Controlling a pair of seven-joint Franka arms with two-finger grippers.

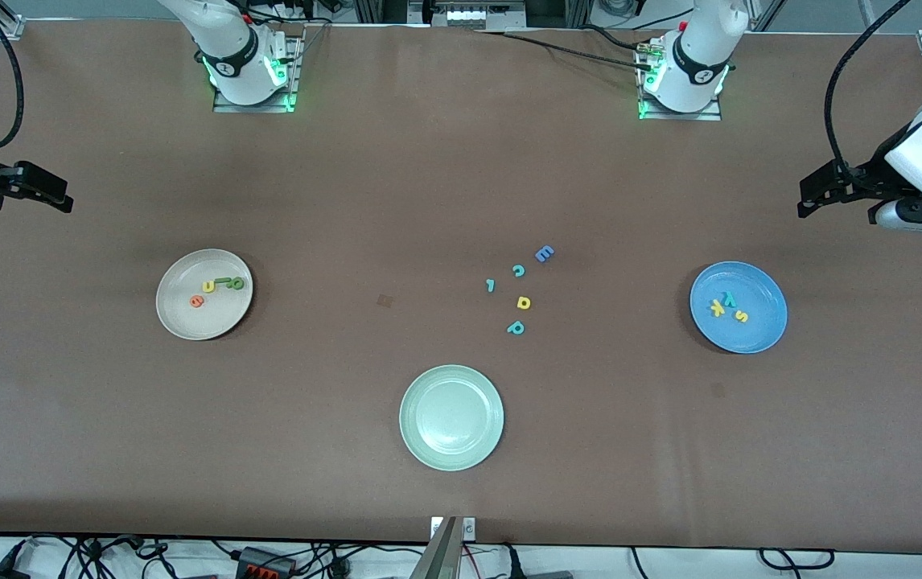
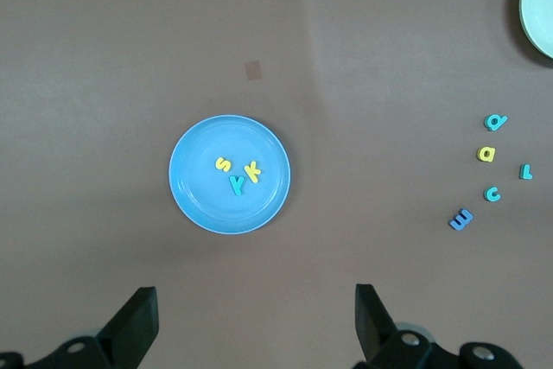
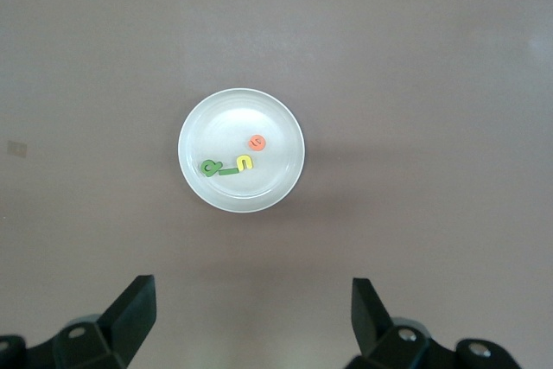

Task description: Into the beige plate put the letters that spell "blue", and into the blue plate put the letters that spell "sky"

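Waiting high at the table's ends, the left gripper [image 2: 251,321] and right gripper [image 3: 251,321] are hanging empty, fingers spread; the blue plate [image 1: 767,326] is holding the sky letters [image 1: 728,305], the beige plate [image 1: 179,318] the blue letters [image 1: 218,288].

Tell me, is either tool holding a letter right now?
No. The left tool and right tool are both open and empty, raised at their own ends of the table.
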